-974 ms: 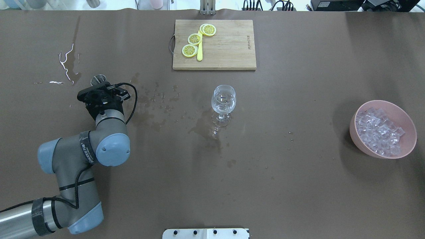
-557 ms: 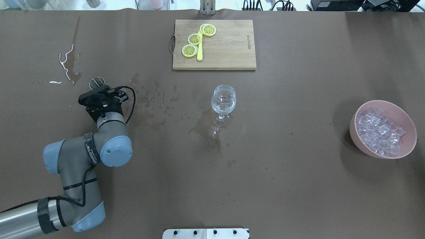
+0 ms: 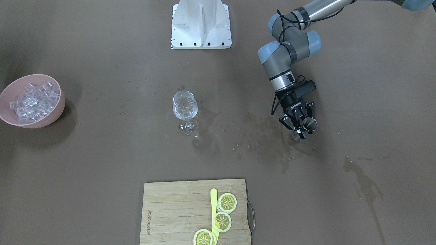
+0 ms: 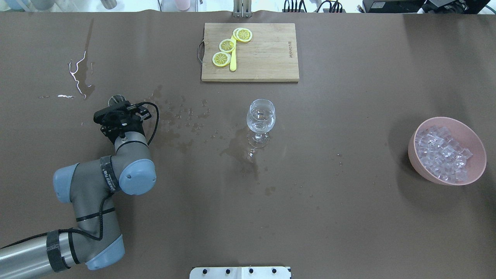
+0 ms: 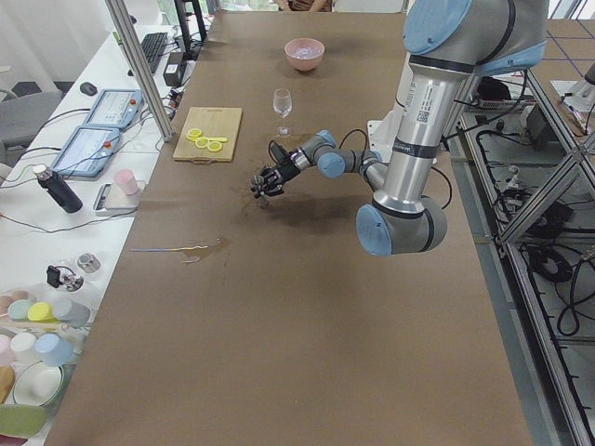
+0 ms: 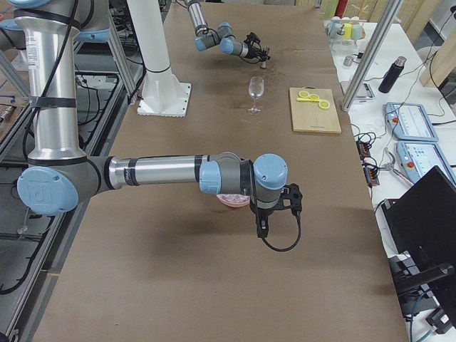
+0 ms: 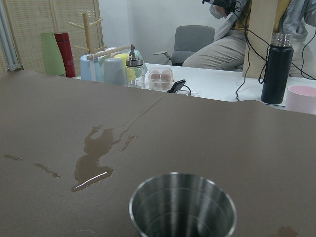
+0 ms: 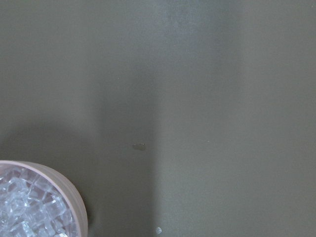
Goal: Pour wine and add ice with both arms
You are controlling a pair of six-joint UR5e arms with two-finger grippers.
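Observation:
My left gripper (image 3: 301, 123) is opening to let go of a small upright metal cup (image 3: 310, 124), low over the table at my left. The cup's rim peeks out past the gripper in the overhead view (image 4: 115, 100) and fills the bottom of the left wrist view (image 7: 182, 207). A wine glass (image 4: 260, 116) with a little clear wine stands mid-table. A pink bowl (image 4: 416, 157) of ice cubes (image 4: 441, 153) sits far right. My right gripper (image 6: 265, 222) hangs beside that bowl, seen only from the side; I cannot tell if it is open. The right wrist view shows the bowl's rim (image 8: 74, 197).
A wooden cutting board (image 4: 267, 54) with lemon slices (image 4: 227, 45) and a yellow knife lies at the back. Wet spill stains (image 4: 240, 151) spread between the cup and the glass. The white pedestal (image 3: 201, 23) stands at the robot's side of the table.
My left gripper with the metal cup has drawn back slightly toward the robot, and the elbow has shifted a little right. The glass and bowl have not moved.

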